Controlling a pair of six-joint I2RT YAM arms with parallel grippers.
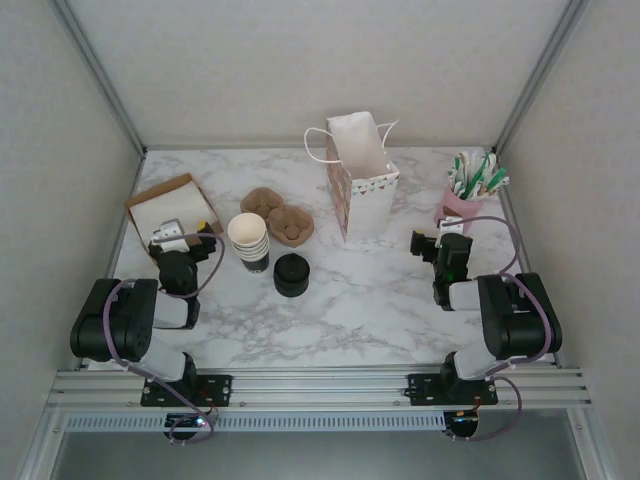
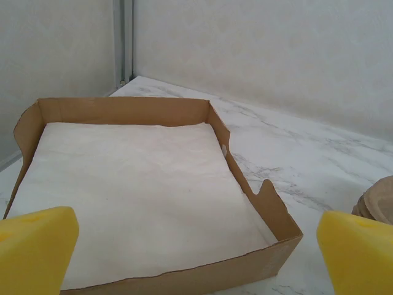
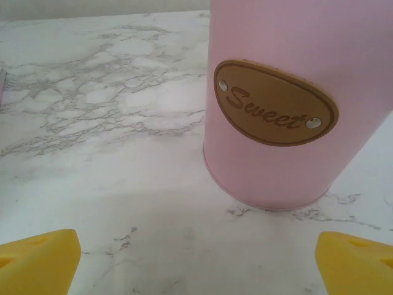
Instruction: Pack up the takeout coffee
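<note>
While left gripper (image 1: 188, 238) and right gripper (image 1: 432, 243) are spread wide, empty | risk: nested cups (image 1: 249, 240) may be lifted together if gripped low | bag (image 1: 360, 190) may be toppled if brushed

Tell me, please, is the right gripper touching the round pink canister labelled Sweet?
Apart. The right wrist view shows bare marble table between the right gripper and the pink canister.
</note>
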